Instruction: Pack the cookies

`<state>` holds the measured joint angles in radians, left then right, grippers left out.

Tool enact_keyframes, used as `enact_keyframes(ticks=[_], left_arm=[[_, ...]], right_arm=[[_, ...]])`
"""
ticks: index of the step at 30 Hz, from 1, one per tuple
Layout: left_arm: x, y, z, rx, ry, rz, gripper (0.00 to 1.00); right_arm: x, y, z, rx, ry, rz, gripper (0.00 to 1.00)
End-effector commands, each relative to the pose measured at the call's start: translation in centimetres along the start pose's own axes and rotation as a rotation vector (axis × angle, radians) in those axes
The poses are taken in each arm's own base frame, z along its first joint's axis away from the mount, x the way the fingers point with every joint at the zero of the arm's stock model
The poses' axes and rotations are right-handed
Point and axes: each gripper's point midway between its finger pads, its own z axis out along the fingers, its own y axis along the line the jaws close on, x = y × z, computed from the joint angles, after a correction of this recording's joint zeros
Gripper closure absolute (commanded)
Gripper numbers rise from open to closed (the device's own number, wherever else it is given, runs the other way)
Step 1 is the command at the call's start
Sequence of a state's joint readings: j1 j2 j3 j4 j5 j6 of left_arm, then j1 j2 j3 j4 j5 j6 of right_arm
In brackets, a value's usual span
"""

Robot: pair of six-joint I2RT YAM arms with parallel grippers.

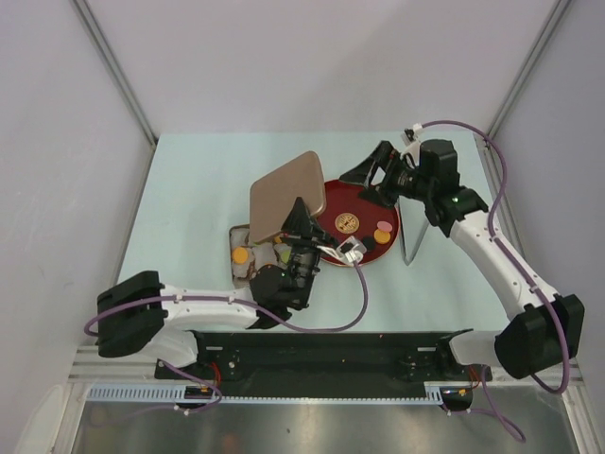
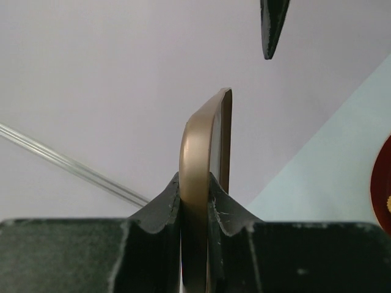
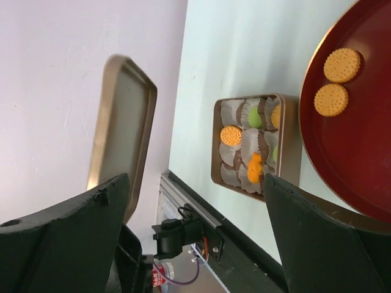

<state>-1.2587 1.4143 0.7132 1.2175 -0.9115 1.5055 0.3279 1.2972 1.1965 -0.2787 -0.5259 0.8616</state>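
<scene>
While the left gripper [image 2: 195, 190] clamps the raised lid [image 1: 286, 194], cookies [image 3: 342, 65] lie in two places.
Some in the tin [image 3: 215, 146] beneath it, others on the red plate [image 1: 333, 206]; right gripper [image 3: 195, 183] gapes empty at the plate's far edge.

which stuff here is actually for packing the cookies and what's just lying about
For the job: cookies, tin, lid in the left gripper, red plate.
Lying about: only a grey wedge right of the plate; can't tell what it is.

Orange cookies [image 3: 342, 65], green cookie [image 3: 255, 115], patterned tan cookie [image 1: 346, 223]; white pleated liners [image 3: 231, 109]; tan tin [image 3: 216, 149], tan lid [image 3: 122, 128]; dark-red plate [image 3: 354, 159]; pale mint surface [image 3: 244, 49].
</scene>
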Motion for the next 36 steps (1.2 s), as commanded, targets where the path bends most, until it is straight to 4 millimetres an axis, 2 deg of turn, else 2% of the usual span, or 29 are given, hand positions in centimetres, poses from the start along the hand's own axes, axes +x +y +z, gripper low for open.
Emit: enact_keyframes(ticks=[1, 5, 7, 11, 16, 22, 23, 25, 26, 30, 36], left_arm=[[-1.3, 1.3, -1.3, -0.051, -0.088, 0.023, 1.0], [-1.3, -1.0, -2.3, 0.029, -0.147, 0.08, 1.0], [-1.3, -1.6, -2.5, 0.047, -0.154, 0.08, 1.0], [-1.4, -1.8, -2.4, 0.051, -0.149, 0.086, 1.0], [-1.4, -1.8, -2.3, 0.048, -0.138, 0.08, 1.0], [-1.5, -2.1, -2.2, 0.046, -0.132, 0.078, 1.0], [-1.6, -2.0, -2.2, 0.043, -0.133, 0.074, 1.0], [-1.6, -1.8, -2.2, 0.037, -0.129, 0.073, 0.99], [-1.6, -1.8, -2.1, 0.036, -0.129, 0.073, 1.0], [-1.5, -1.6, -2.1, 0.031, -0.12, 0.069, 1.0], [-1.4, -1.1, -2.1, 0.012, -0.107, 0.061, 1.0]], right_arm=[[-1.6, 3.0, 0.4, -0.102, -0.006, -0.047, 0.04], [-2.1, 3.3, 0.9, -0.135, 0.001, -0.049, 0.07], [-1.4, 4.0, 1.2, -0.166, 0.037, -0.057, 0.08], [-0.4, 5.3, 2.1, -0.193, 0.081, -0.086, 0.11], [2.1, 5.0, 3.4, -0.168, 0.165, -0.112, 0.16], [3.0, 4.7, 3.9, -0.16, 0.181, -0.117, 0.37], [3.0, 4.3, 4.0, -0.148, 0.179, -0.115, 0.46], [3.1, 3.9, 4.2, -0.132, 0.181, -0.113, 0.56], [3.0, 3.6, 4.3, -0.122, 0.178, -0.112, 0.65], [3.1, 2.9, 4.6, -0.088, 0.188, -0.114, 0.71], [3.1, 1.6, 5.0, -0.036, 0.188, -0.116, 0.9]])
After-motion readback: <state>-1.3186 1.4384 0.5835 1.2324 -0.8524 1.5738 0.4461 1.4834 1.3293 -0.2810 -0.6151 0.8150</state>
